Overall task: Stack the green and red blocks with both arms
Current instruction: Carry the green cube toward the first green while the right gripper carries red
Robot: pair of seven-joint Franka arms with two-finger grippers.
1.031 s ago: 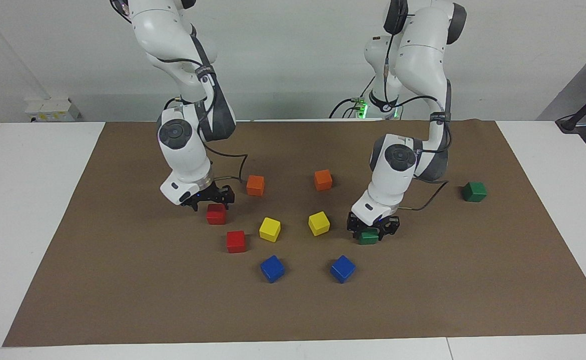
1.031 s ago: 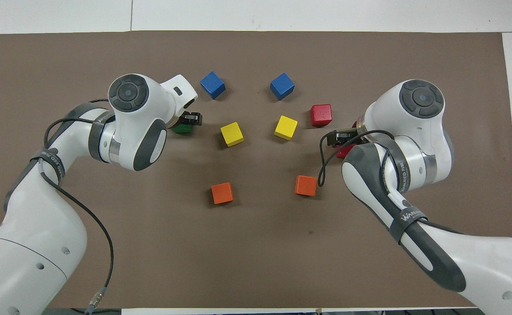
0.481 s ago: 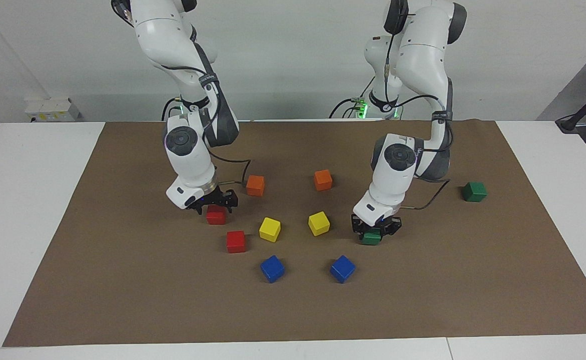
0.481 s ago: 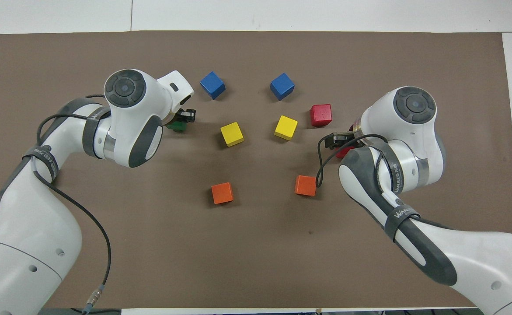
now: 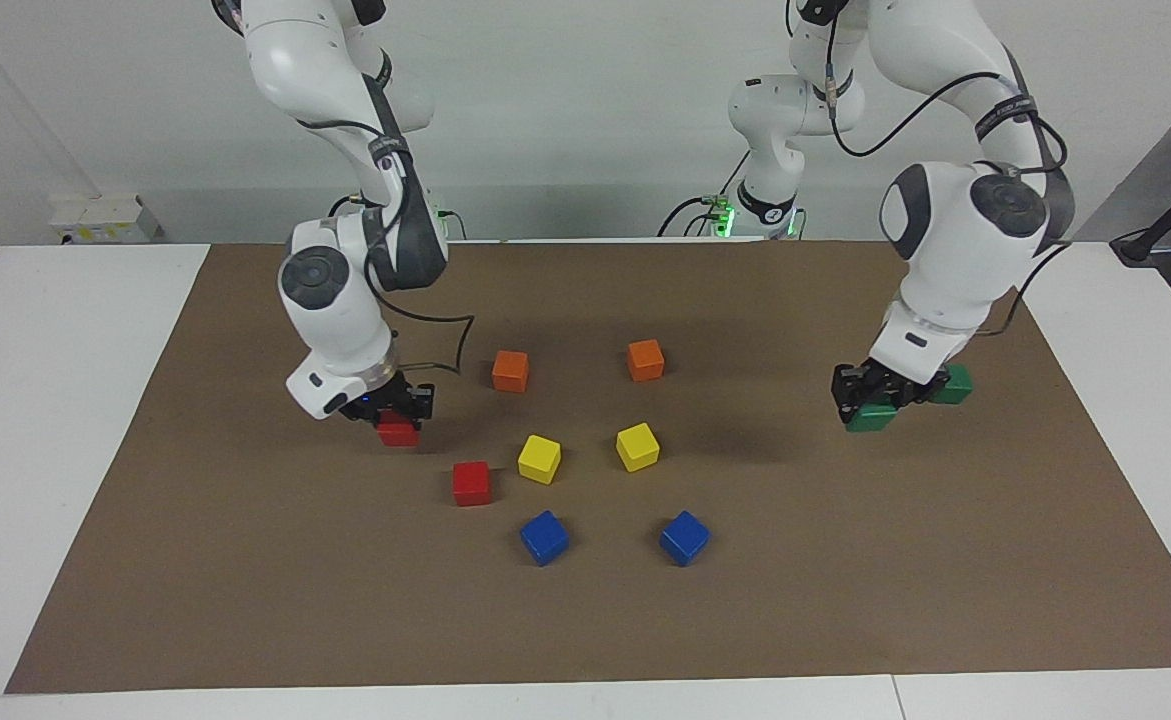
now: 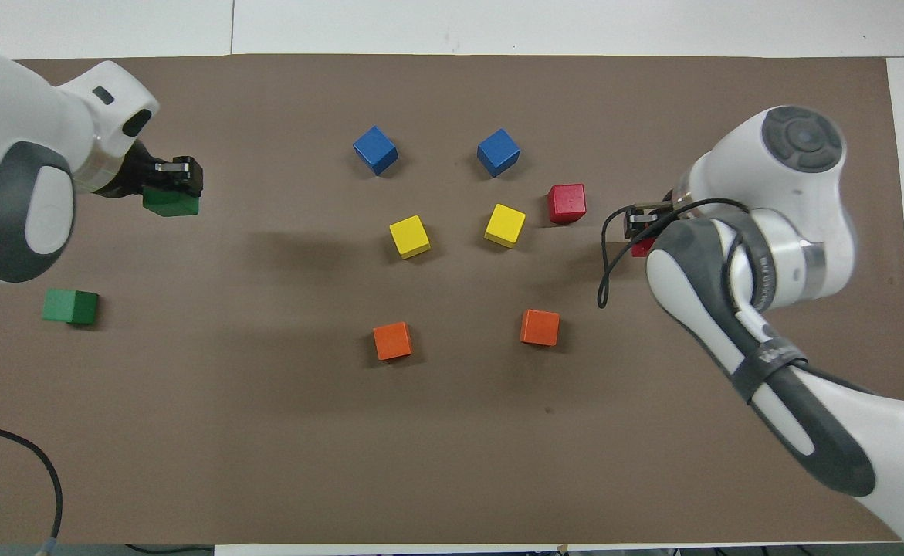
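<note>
Left gripper [image 5: 877,398] clamping green block [image 5: 870,416], hanging in air over brown mat [image 5: 245,600], beside second green block [image 5: 953,384]. Right gripper [image 5: 392,408] squeezing red block [image 5: 397,431], lifted above mat. Other red block [image 5: 471,483] sitting nearby on mat.

- The facing view looks from high up across the table [image 5: 65,420] toward both robots, taking in the whole brown mat [image 5: 585,620], the arms up to their shoulders and the wall at the back.
- The overhead view looks steeply down from above the robots' end, and the mat [image 6: 452,432] nearly fills it.
- Both views share the mat and its coloured cubes, half a turn apart: the two blue cubes [image 5: 544,537] [image 6: 375,150] lie low in one, high in the other.
</note>
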